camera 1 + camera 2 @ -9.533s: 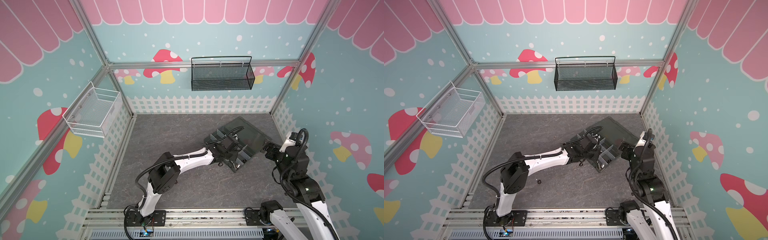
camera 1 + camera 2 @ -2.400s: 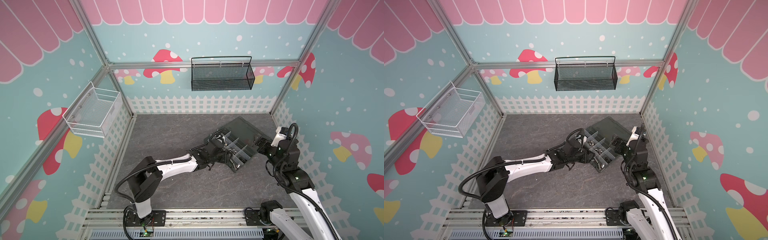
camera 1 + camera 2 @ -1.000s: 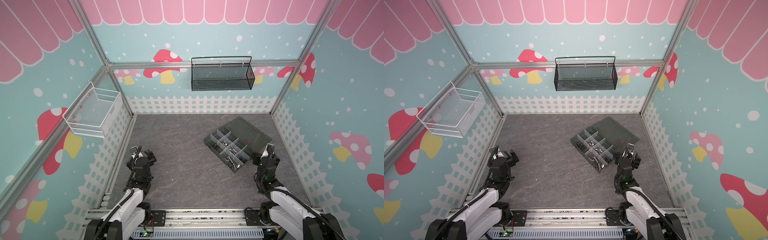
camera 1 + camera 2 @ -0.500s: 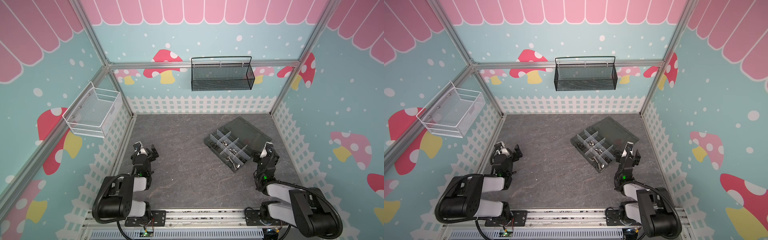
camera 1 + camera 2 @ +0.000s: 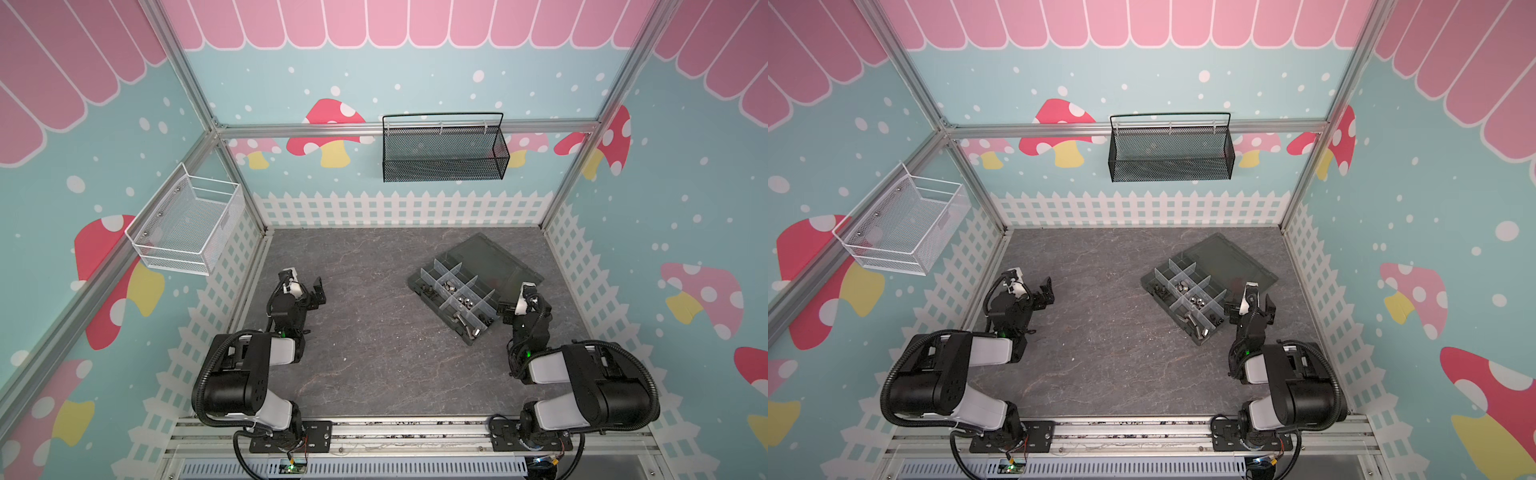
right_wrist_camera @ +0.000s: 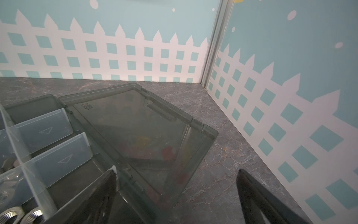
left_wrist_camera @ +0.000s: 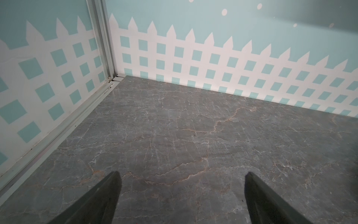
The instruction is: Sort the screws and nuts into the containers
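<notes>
The dark grey organizer (image 5: 412, 281) lies right of centre on the table, its lid (image 5: 492, 259) flat open behind it, and its compartments are the containers. Silver screws (image 5: 460, 319) lie in a near compartment. Silver nuts (image 5: 463, 301) sit in a middle one and show close up as threaded rings (image 6: 32, 217) in the right wrist view. My right gripper (image 5: 524, 308) is open just beside the box's near right corner, holding nothing; one finger hangs over the box edge (image 6: 176, 171). My left gripper (image 5: 303, 291) is open over bare table at the left (image 7: 183, 173).
A black mesh basket (image 5: 444, 151) hangs on the back wall and a white wire basket (image 5: 187, 226) on the left wall. Fence-printed walls (image 7: 213, 64) close in the grey marbled table (image 5: 374, 353). Both arms are folded low by the front rail (image 5: 395, 428).
Both arms have drawn back from the organizer and folded down at the front corners. Over the last half second they still move. Both grippers stay open.
</notes>
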`<state>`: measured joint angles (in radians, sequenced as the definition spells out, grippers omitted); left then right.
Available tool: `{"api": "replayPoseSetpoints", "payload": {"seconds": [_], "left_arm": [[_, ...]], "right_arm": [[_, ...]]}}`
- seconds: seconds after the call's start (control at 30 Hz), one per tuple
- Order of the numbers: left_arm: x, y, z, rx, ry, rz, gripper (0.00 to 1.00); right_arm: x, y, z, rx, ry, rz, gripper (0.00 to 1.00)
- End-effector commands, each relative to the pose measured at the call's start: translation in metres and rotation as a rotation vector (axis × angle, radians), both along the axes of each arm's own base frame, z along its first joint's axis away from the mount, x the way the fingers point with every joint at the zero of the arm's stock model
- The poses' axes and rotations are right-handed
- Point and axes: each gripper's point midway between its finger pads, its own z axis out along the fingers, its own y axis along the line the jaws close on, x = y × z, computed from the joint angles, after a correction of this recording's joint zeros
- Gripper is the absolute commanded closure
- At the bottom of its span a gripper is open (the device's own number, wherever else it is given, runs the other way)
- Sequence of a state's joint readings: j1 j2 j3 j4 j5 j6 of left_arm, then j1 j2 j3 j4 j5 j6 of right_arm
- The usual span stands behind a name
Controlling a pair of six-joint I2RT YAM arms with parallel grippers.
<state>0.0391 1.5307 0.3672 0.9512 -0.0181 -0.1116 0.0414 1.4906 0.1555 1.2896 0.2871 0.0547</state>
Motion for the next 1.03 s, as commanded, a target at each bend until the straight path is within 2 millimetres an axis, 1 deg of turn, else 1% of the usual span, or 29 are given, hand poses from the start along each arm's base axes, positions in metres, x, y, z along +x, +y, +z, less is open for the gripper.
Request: {"api": "replayPoseSetpoints", "payload": {"seconds": [0.0, 0.07, 0.1, 0.17, 0.2, 0.47, 0.77, 1.0], "left_arm": [[0.002, -0.003, -0.009, 0.043, 0.05, -0.011, 0.0], [0.001, -0.003, -0.009, 0.043, 0.053, -0.011, 0.0], [0.001, -0.004, -0.009, 0.044, 0.05, -0.012, 0.0], [0.001, -0.004, -0.008, 0.045, 0.045, -0.011, 0.0], [0.001, -0.005, -0.009, 0.045, 0.049, -0.013, 0.0], [0.001, -0.004, -0.008, 0.048, 0.046, -0.011, 0.0], [0.003, -0.009, -0.009, 0.062, 0.055, -0.03, 0.0], [0.002, -0.009, -0.01, 0.061, 0.057, -0.03, 0.0]], "right_arm": [[0.013, 0.014, 0.01, -0.035, -0.028, 0.099, 0.02], [0.017, 0.016, 0.011, -0.034, -0.034, 0.135, 0.02], [0.017, 0.017, 0.008, -0.026, -0.019, 0.147, 0.02], [0.021, 0.028, 0.008, -0.028, -0.013, 0.24, 0.02], [0.021, 0.029, 0.008, -0.028, -0.012, 0.251, 0.02], [0.021, 0.028, 0.008, -0.027, -0.01, 0.252, 0.02], [0.021, 0.028, 0.008, -0.028, -0.01, 0.252, 0.02], [0.021, 0.029, 0.008, -0.028, -0.009, 0.254, 0.02]]}}
